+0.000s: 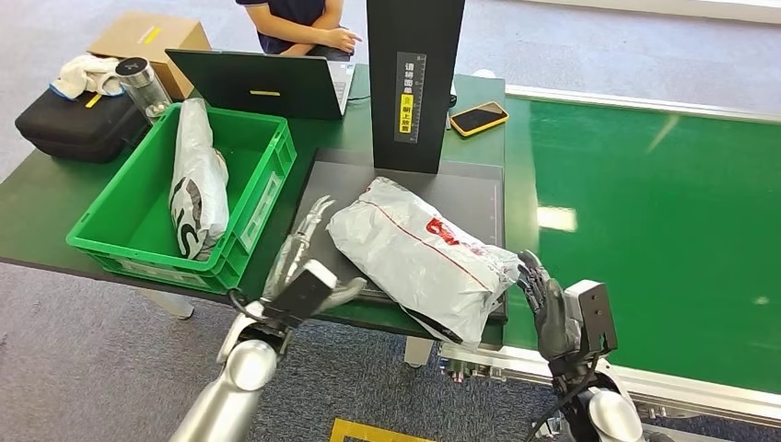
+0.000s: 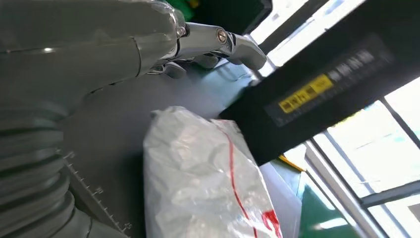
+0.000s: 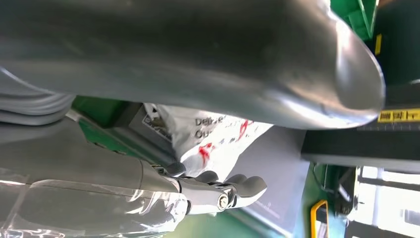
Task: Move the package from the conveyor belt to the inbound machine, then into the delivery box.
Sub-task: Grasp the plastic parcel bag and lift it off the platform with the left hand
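A grey-white package (image 1: 419,253) with red print lies on the dark plate (image 1: 470,193) of the inbound machine, in front of its black column (image 1: 414,83). The package's near end hangs over the plate's front edge. My left hand (image 1: 304,256) is moving over the plate just left of the package, fingers stretched out and holding nothing. My right hand (image 1: 545,302) is at the package's right end, fingers slightly curled and close to the plastic but not gripping it. The left wrist view shows the package (image 2: 208,183) beyond my left hand (image 2: 148,44). The right wrist view shows the package (image 3: 213,134) past my right hand (image 3: 213,193).
A green crate (image 1: 101,244) stands left of the plate with another package (image 1: 198,180) inside. The green conveyor belt (image 1: 645,230) runs on the right. A phone (image 1: 479,117), a laptop (image 1: 267,83), a black bag (image 1: 64,124) and a seated person (image 1: 304,23) are at the back.
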Robot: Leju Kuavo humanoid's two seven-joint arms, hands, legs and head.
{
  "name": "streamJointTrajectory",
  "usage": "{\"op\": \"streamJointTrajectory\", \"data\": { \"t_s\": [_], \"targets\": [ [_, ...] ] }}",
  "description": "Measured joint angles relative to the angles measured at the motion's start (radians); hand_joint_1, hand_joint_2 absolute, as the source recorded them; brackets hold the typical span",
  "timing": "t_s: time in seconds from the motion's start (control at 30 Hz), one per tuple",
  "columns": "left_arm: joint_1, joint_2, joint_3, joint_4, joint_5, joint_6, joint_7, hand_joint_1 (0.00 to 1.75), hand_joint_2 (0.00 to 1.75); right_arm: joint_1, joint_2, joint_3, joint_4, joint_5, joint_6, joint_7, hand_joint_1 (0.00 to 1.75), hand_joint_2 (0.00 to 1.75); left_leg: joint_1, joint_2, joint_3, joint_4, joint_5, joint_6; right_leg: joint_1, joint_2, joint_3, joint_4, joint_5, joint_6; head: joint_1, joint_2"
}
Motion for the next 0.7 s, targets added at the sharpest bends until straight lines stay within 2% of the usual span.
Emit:
{"op": "streamJointTrajectory", "data": {
  "t_s": [0.13,0.27,0.4,0.57,0.7],
  "targets": [
    [-0.044,-0.014,-0.135,0.017,-0.121,0.077,0.018,0.0,1.75,0.018,0.03,-0.047,-0.02,0.031,-0.002,-0.017,0.0,0.0,0.0,0.0,0.0,0.0,0.0,0.0,0.0,0.0,0.0,0.0,0.0,0.0,0.0,0.0],
    [-0.086,-0.034,-0.224,0.033,-0.08,0.056,-0.033,0.0,1.75,0.035,0.058,-0.097,-0.088,0.053,-0.055,-0.098,0.0,0.0,-0.001,0.0,0.001,0.0,0.0,0.0,0.0,0.0,0.0,0.0,0.001,0.0,0.0,0.0],
    [-0.12,-0.045,-0.308,0.049,-0.107,0.067,-0.04,0.0,1.75,0.067,0.084,-0.143,-0.179,0.036,-0.043,-0.132,0.0,1.75,-0.001,0.0,0.001,0.0,0.0,0.0,0.0,0.0,0.0,0.0,0.0,0.0,0.0,0.0],
    [-0.165,-0.065,-0.41,0.096,-0.167,0.107,-0.023,0.0,1.75,0.117,0.113,-0.171,-0.27,0.061,-0.016,-0.165,0.0,1.75,0.0,0.0,0.001,0.0,0.0,0.0,0.0,0.0,0.0,0.0,0.0,0.0,0.0,0.0],
    [-0.216,-0.085,-0.482,0.182,-0.229,0.074,0.062,0.0,1.75,0.151,0.136,-0.177,-0.343,0.116,-0.02,-0.213,0.0,1.75,-0.001,0.0,0.001,0.0,0.0,0.0,0.0,0.0,0.0,0.0,0.0,0.0,0.0,0.0]
  ]
}}
